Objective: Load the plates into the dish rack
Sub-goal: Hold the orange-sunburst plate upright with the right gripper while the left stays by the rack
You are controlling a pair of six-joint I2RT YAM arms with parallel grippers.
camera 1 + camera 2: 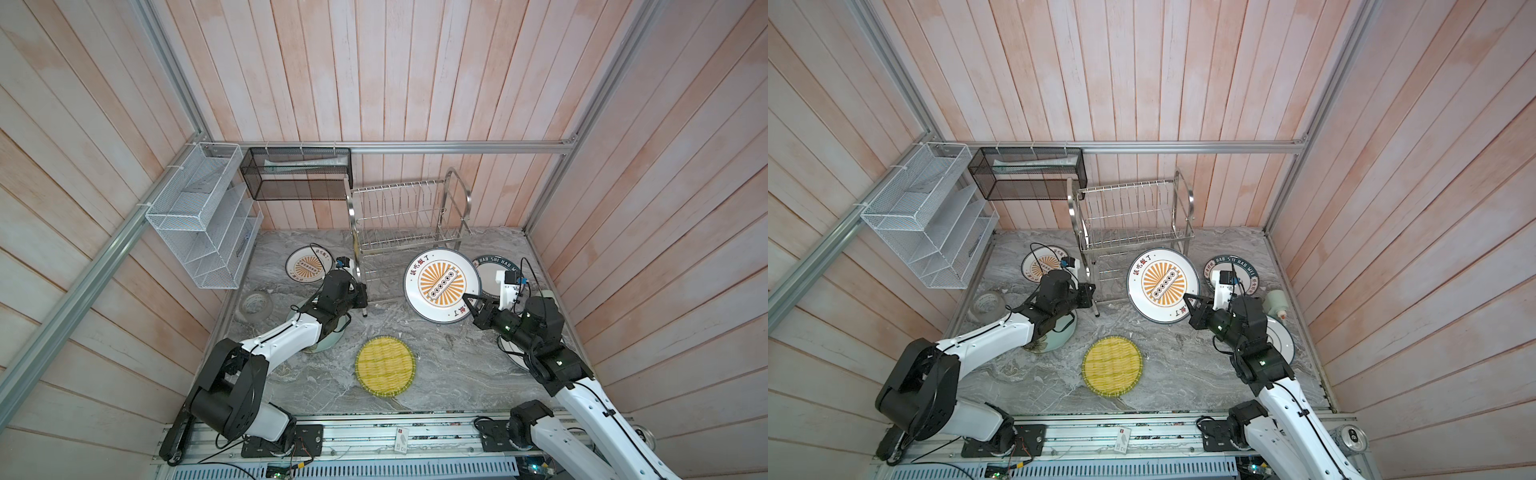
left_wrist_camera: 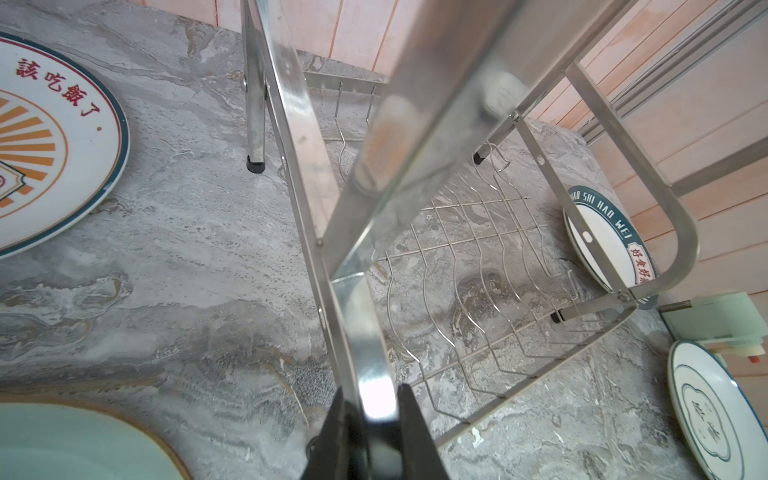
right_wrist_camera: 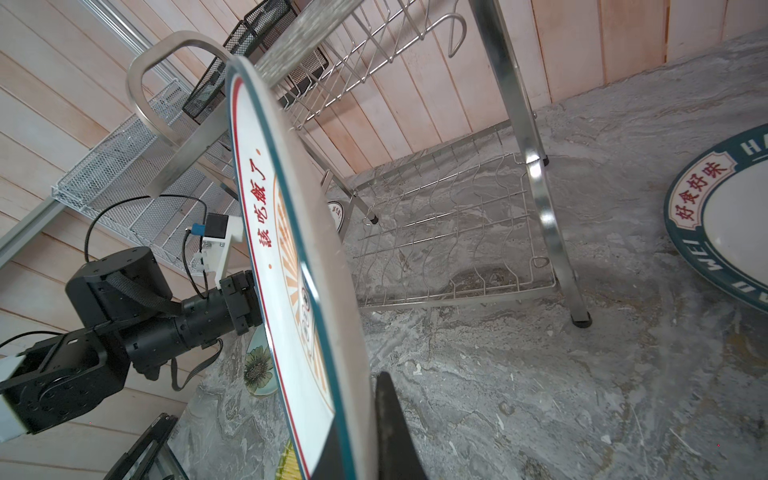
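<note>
The dish rack (image 1: 409, 216) stands at the back wall, both tiers bare. My left gripper (image 1: 363, 297) (image 2: 374, 395) is shut on the front left leg of the rack (image 2: 361, 332). My right gripper (image 1: 471, 302) (image 3: 360, 411) is shut on the rim of a sunburst plate (image 1: 442, 286) (image 3: 286, 249), held on edge and tilted beside the rack's right side. A second sunburst plate (image 1: 305, 270), a yellow woven plate (image 1: 385, 368) and a lettered-rim plate (image 1: 492, 266) lie flat. A pale green plate (image 1: 330, 338) and a cloud-outline plate (image 2: 706, 407) lie partly under the arms.
A white mesh organizer (image 1: 199, 224) and a black mesh basket (image 1: 299, 174) hang on the left and back walls. A grey tape roll (image 1: 257, 305) lies at the left edge. A pale green bottle (image 1: 1277, 301) sits at the right wall.
</note>
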